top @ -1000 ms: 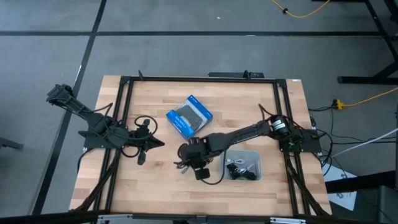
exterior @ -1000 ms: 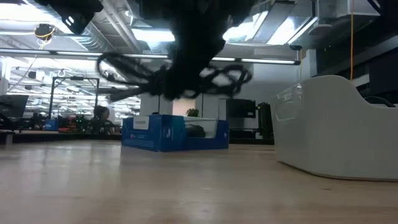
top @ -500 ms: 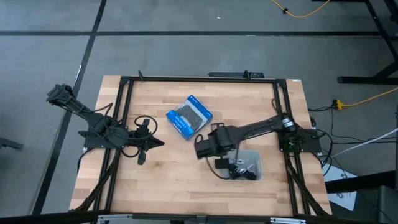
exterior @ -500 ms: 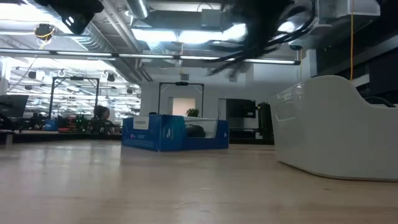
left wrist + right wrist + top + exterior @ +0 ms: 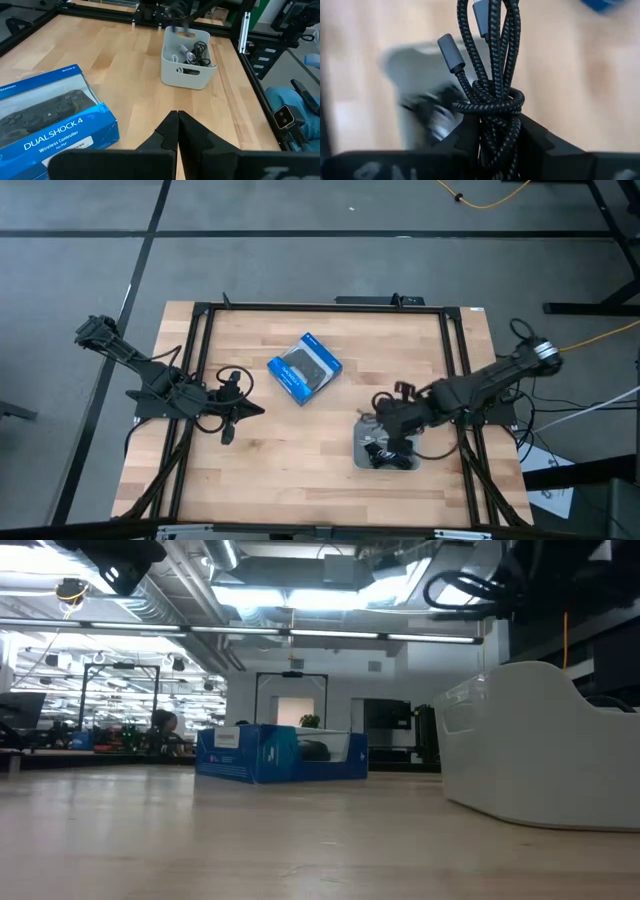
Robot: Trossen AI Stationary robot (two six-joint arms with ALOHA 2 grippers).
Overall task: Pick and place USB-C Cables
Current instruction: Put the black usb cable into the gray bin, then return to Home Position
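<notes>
My right gripper (image 5: 388, 418) is shut on a black braided USB-C cable bundle (image 5: 490, 75) and hovers over the far-left part of the grey bin (image 5: 386, 448). Its loop shows at the top of the low view, (image 5: 468, 585). More bundled cables (image 5: 192, 50) lie inside the bin, some black and one pale. My left gripper (image 5: 177, 125) is shut and empty, and waits near the table's left side (image 5: 228, 418). My right gripper pinches the cable bundle between its two fingers (image 5: 465, 135), just behind the wrapped knot (image 5: 490, 106). The loops and a plug end (image 5: 447, 50) stick out past the fingertips. The bundle is lifted clear above the bin.
A blue-and-black DualShock controller box (image 5: 305, 367) lies flat at the table's far middle, left of the bin. A black metal frame (image 5: 320, 307) runs along the table's edges. Bare wood (image 5: 290, 470) spans the near side between the arms.
My right gripper has carried the cable bundle from the table's near middle toward the right edge and now hangs over the bin. In the low view the bundle has risen and moved right. The gripper has stayed shut.
</notes>
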